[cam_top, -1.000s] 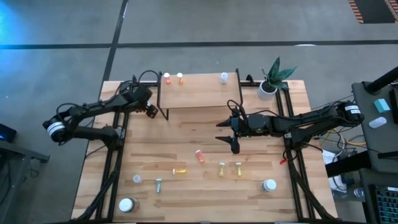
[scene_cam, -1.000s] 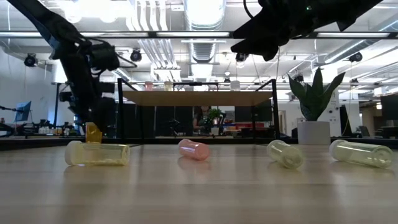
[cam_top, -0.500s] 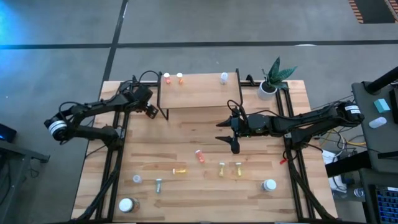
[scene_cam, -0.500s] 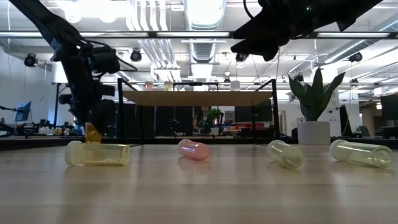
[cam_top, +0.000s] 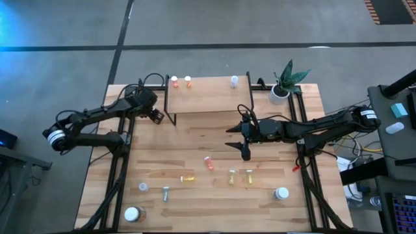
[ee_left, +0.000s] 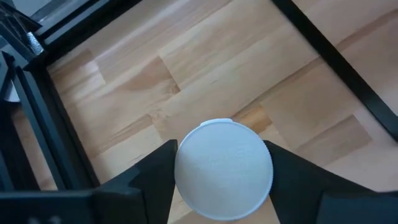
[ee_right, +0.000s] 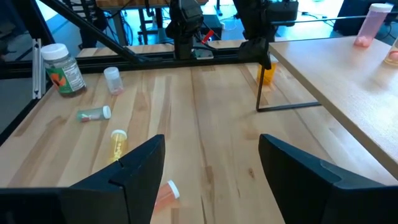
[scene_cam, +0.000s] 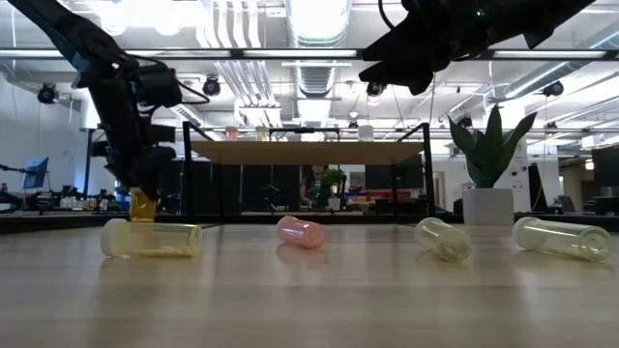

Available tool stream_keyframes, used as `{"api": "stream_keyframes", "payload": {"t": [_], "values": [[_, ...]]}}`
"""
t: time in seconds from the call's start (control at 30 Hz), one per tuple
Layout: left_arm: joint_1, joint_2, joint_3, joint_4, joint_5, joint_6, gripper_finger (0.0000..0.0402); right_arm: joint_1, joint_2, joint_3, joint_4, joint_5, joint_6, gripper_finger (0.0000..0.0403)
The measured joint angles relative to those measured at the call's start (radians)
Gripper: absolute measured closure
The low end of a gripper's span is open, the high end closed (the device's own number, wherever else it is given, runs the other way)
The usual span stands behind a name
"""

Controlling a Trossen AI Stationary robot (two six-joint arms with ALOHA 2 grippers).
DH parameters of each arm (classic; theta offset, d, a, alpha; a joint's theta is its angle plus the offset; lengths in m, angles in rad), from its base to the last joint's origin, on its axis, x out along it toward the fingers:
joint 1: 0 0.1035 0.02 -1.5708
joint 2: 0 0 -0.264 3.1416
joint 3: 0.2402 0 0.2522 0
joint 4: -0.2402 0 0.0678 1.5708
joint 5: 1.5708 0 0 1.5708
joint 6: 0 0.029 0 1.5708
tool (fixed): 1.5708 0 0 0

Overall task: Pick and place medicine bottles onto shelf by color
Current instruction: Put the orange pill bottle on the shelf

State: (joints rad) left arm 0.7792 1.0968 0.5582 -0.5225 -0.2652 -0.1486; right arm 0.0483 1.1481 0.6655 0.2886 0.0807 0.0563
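Three medicine bottles stood on the shelf: two orange ones at its left end and a pale one toward its right. The job looked less than half done, with some eight bottles left on the worktop, among them a red vial, a yellow vial and a large white-capped bottle near the front corner.

The left end effector hung by the shelf's left legs, its fingers set close on either side of an upright orange bottle with a white cap; whether they had gripped it could not be told.

The right end effector hovered above mid-worktop, its jaws apart and empty, the red vial lying just beyond it toward the front.
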Motion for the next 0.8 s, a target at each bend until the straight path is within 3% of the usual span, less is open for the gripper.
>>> {"api": "stream_keyframes", "payload": {"t": [0.2,0.57,0.8], "values": [[0.000,-0.053,0.067,-0.124,0.002,0.000,0.0205,0.000,0.000,0.000,0.000,0.000,0.000,0.0154],[0.000,-0.215,0.306,-0.433,0.004,0.016,0.0206,0.000,0.000,0.000,0.000,0.000,-0.004,0.0154],[-0.001,-0.227,0.458,-0.467,0.107,0.066,0.0206,0.000,0.000,0.000,0.001,0.000,-0.004,0.0154]]}}
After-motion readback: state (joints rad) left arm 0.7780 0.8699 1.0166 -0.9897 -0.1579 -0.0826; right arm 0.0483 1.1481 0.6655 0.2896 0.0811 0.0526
